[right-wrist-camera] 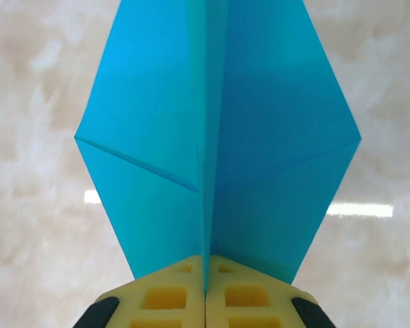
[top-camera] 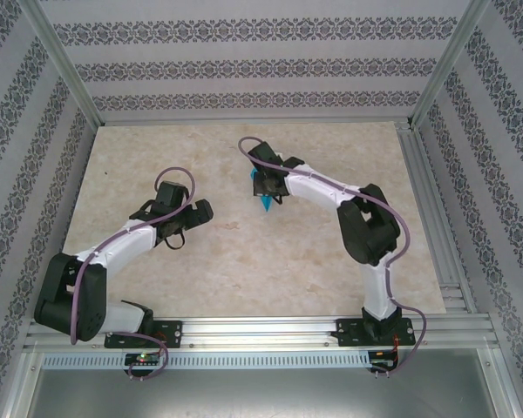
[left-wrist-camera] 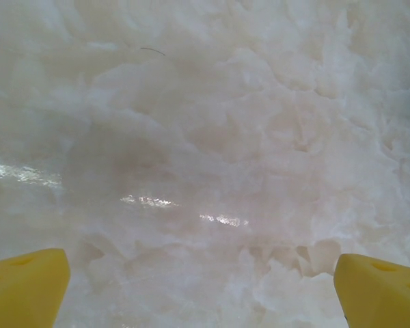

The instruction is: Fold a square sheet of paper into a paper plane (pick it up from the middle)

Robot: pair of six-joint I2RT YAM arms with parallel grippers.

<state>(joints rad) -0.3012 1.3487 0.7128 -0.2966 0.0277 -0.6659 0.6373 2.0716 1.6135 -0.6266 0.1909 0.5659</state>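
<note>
**Right tool clamped on the paper plane; left tool spread and empty**

Top view: the right tool (top-camera: pixel 267 185) grips the paper plane (top-camera: pixel 263 200) above the middle of the desk (top-camera: pixel 331 261), toward its far half, with the sharp tip pointing near. The left tool (top-camera: pixel 197 214) sits to the left, apart from the paper plane.

Left wrist view: the yellow fingers (left-wrist-camera: pixel 27 287) are spread wide over bare desk and hold nothing.

Right wrist view: the fingers (right-wrist-camera: pixel 164 301) are pressed together on the centre crease of the paper plane (right-wrist-camera: pixel 260 137), and its wings spread left and right.
</note>
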